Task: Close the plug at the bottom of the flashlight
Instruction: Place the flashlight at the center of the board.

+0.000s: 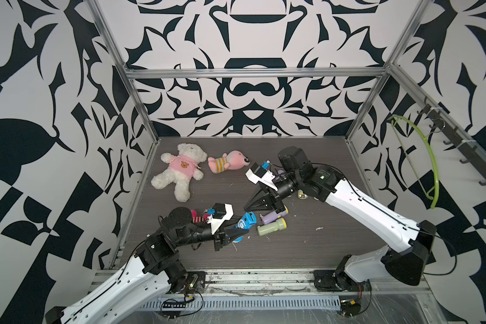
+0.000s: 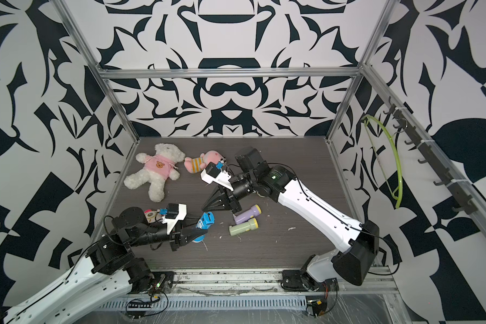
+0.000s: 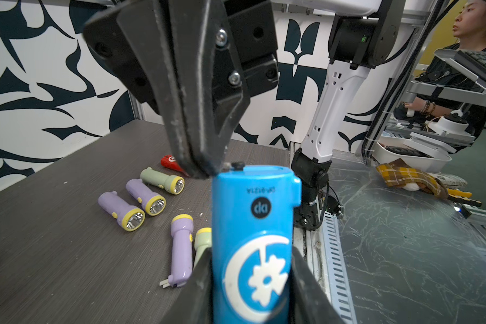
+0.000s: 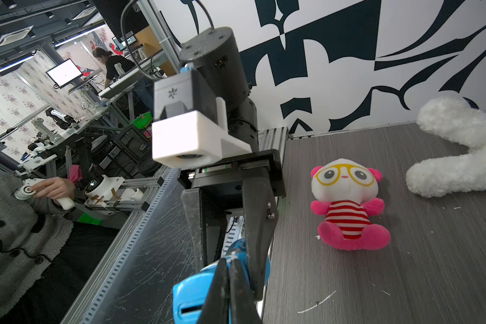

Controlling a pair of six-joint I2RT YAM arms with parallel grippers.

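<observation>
A blue flashlight (image 1: 247,220) (image 2: 207,219) with a white moon-and-gear mark (image 3: 253,238) is raised off the table, my left gripper (image 3: 251,280) (image 1: 237,232) shut on its body. Its bottom end points towards my right gripper (image 4: 229,262) (image 1: 246,209) (image 2: 204,209), which is shut, its fingers pressed together with nothing between them. In the left wrist view the right gripper (image 3: 208,168) touches the rim of that end, beside a small dark piece (image 3: 237,165). The right wrist view shows a slot in the blue end face (image 4: 190,308). Whether the plug is folded in I cannot tell.
A purple flashlight (image 1: 272,217) and a green one (image 1: 271,227) lie just right of the blue one; the left wrist view shows several more (image 3: 121,210). A white teddy (image 1: 180,171) and a pink plush (image 1: 227,161) lie at the back, and a striped pink doll (image 4: 348,207) sits behind my left arm.
</observation>
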